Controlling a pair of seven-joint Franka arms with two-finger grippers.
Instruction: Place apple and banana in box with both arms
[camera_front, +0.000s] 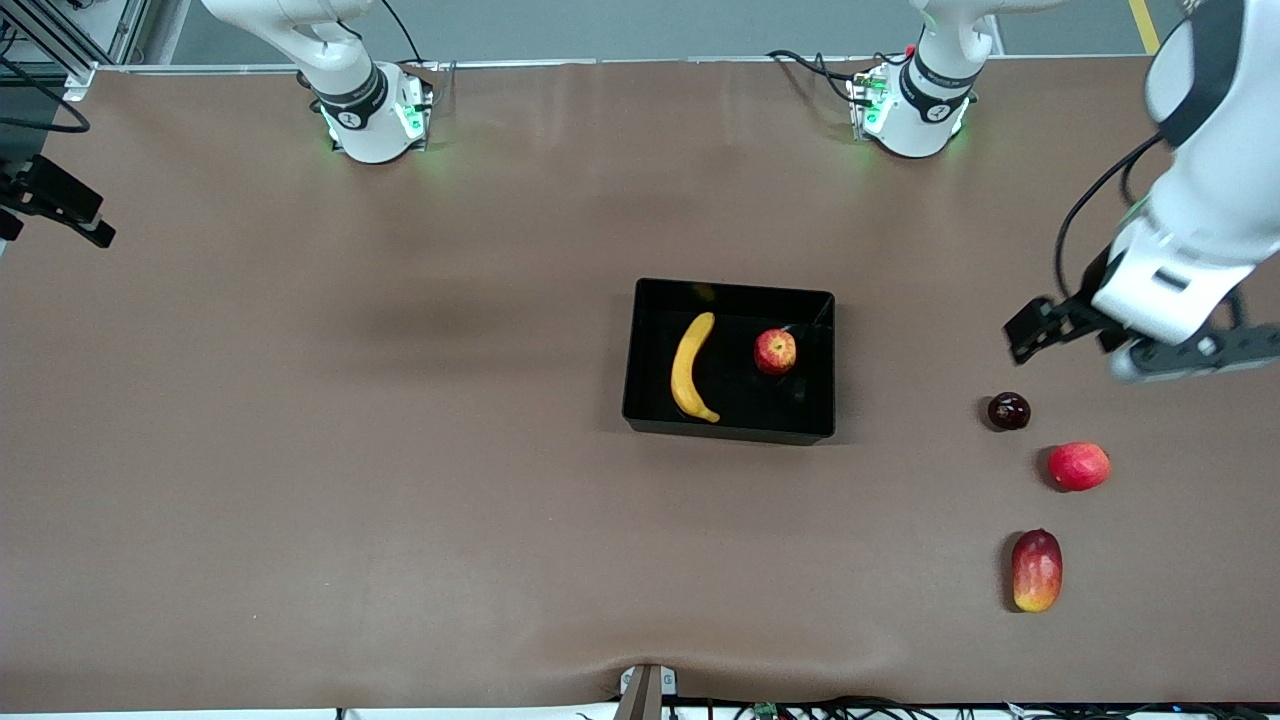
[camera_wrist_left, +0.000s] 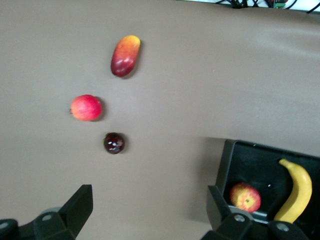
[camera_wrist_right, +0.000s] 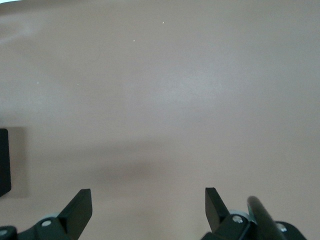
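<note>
Already, the banana (camera_front: 692, 368) and the apple (camera_front: 775, 351) are seen lying inside the box (camera_front: 728, 429), which sits just right of the centre of the front frame. The two fruits are apart — the banana along the side of the box toward the right arm's end of the table, the apple toward the left arm's end.

The left gripper (camera_wrist_left: 149, 207) is held up in the air at the right edge of the front frame, over bare table near three loose fruits; its fingers (camera_wrist_left: 77, 206) are spread wide and nothing is held between them. Below it in that frame a dark plum (camera_front: 1008, 411), a pinkish-red fruit (camera_front: 1079, 466) and a mango (camera_front: 1036, 570) are laid out in a loose line, each well apart from the box.

The right gripper (camera_wrist_right: 148, 207) is shown at the left edge of the front frame and in its own wrist view — jaws wide apart and empty, over bare brown table (camera_wrist_right: 165, 90), with a corner of the box visible at the frame's left edge.
</note>
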